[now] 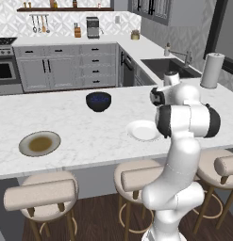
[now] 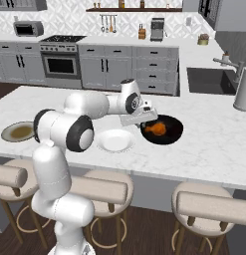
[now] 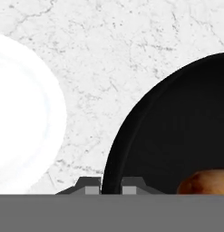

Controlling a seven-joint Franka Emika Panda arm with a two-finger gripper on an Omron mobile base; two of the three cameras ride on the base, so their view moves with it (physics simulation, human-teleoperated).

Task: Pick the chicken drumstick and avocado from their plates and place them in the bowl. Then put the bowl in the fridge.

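**Bowl not yet loaded, pan gripped at the rim**

Now the marble counter (image 2: 214, 144) fills mid-frame in the right base view. The white plate (image 2: 114, 141) at centre and the tan plate (image 2: 17, 132) at far left both lie bare. The black pan (image 2: 170, 135), centre-right, holds the chicken drumstick (image 2: 155, 129); I cannot make out the avocado. The gripper (image 3: 111, 185) pinches the pan's rim, fingers closed. Carrying the bowl to the fridge remains.
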